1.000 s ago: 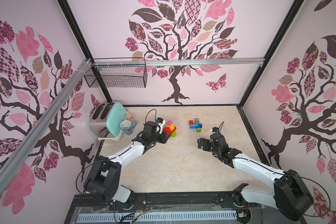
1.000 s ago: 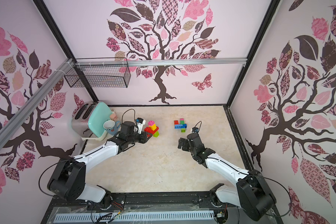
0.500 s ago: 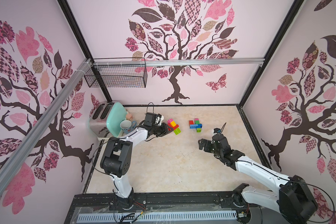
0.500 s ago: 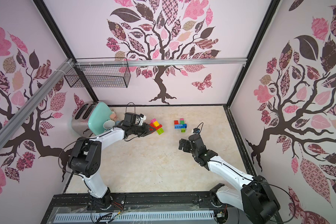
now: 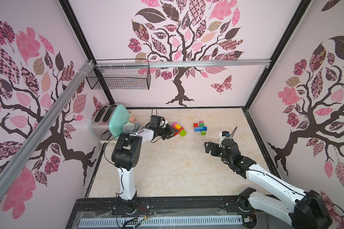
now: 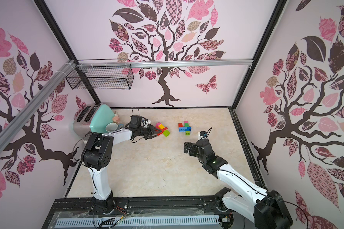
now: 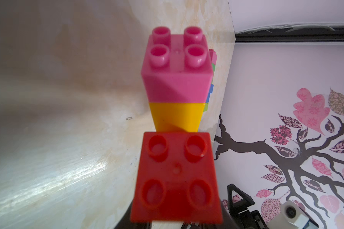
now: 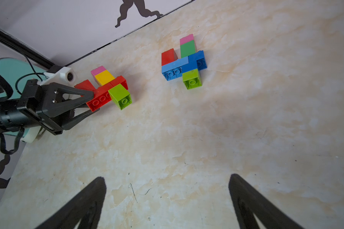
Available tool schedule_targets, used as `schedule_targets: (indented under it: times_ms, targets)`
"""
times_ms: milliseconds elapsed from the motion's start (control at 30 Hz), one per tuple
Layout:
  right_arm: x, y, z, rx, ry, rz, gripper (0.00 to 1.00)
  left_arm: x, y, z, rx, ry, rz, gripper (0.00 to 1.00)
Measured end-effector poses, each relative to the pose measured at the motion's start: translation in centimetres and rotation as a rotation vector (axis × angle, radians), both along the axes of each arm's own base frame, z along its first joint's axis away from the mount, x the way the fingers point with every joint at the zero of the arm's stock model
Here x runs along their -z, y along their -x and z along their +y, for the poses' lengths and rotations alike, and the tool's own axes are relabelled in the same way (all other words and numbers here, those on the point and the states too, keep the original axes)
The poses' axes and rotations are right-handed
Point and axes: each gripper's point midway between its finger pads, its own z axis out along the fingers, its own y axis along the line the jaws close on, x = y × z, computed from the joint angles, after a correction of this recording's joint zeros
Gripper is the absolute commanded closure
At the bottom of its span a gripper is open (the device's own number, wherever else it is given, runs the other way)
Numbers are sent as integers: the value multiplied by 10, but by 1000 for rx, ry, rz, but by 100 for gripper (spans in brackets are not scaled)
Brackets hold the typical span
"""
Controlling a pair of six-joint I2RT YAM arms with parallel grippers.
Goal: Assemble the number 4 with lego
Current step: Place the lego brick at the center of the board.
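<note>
The cream marble-patterned tabletop [image 5: 167, 174] carries two plastic lego clusters near the back wall, apart from each other. The mint-and-chrome toaster [image 5: 107, 123] and the light blue ceramic mug [image 5: 128, 127] touching it show whole only in both top views. The left gripper [image 8: 91, 102] pinches the red end of the red-based lego cluster [image 8: 107, 87], jaws narrow. Its own wrist view shows only that cluster's pink, yellow and red bricks, while the right wrist view adds one lime brick. The right gripper [image 5: 208, 147] hangs over bare table, jaws wide, holding nothing. The blue-based lego cluster [image 8: 185, 61] counts six bricks: pink, green, red, two blue, lime. The held cluster's reds seem to be three.
</note>
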Motion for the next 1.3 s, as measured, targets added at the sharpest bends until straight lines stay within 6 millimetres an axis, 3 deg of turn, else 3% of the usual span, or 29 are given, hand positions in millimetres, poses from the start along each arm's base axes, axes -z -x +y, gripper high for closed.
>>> schedule_targets:
  times_ms: [300, 700, 1033, 1300]
  targets:
    - [1, -1, -1, 6, 3, -6, 1, 25, -3, 3, -8, 30, 66, 100]
    - [7, -1, -1, 5, 11, 12, 1, 28, -9, 0, 5, 72, 66, 99]
    - [8, -1, 1, 3, 0, 22, 1, 29, -18, 0, -2, 82, 54, 66]
    - [8, 0, 1, 2, 0, 23, 1, 30, -27, 4, -34, 67, 53, 58]
